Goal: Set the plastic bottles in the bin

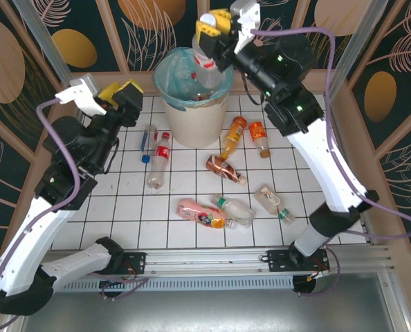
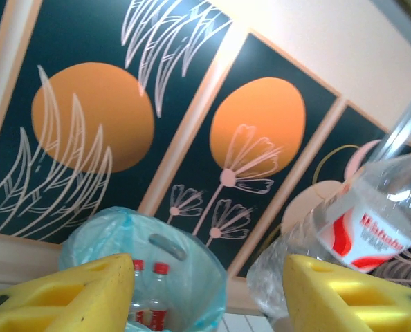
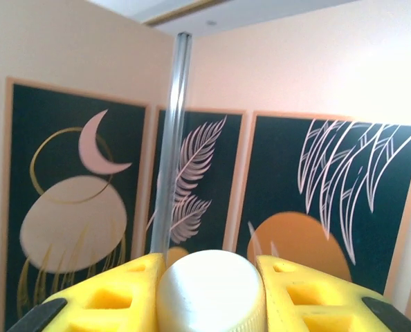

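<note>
You've got a white tiled surface [image 1: 122, 207] w/ both arms lifted toward its far side. The right arm [image 1: 316, 159] reaches up and across to the bin [image 1: 192, 128]. The bin is a round off-white bucket at far ctr of the surface, lined w/ a light teal bag [image 1: 165, 81]. The left arm [image 1: 60, 187] is raised near the bin's left side, not touching it.

Your right jaws are closed tight on the white cap [image 3: 211, 294] of a clear bottle [image 1: 207, 69] w/ a red-and-white label. The right fingers [image 3: 316, 301] press the cap from both sides. The bottle hangs below them over the bin's mouth.

Your left jaws stand open, w/ nothing btwn the left fingers [image 2: 74, 297]. The left wrist view looks past them into the bin, where two red-capped bottles [image 2: 150, 294] sit in the bag.

Eight more bottles lie on the surface:
- Left-front of the bin: a blue-capped bottle [image 1: 147, 142] and a red-label bottle [image 1: 159, 160], side by side.
- Right-front of the bin: a tall orange bottle [image 1: 233, 136] and a shorter orange bottle [image 1: 259, 137].
- Just nearer you than those: a crumpled brown-red bottle [image 1: 225, 168].
- Nearest row: a pink bottle [image 1: 198, 211] touching a green-capped clear bottle [image 1: 234, 209], and a small clear bottle [image 1: 271, 200] to their right.
</note>
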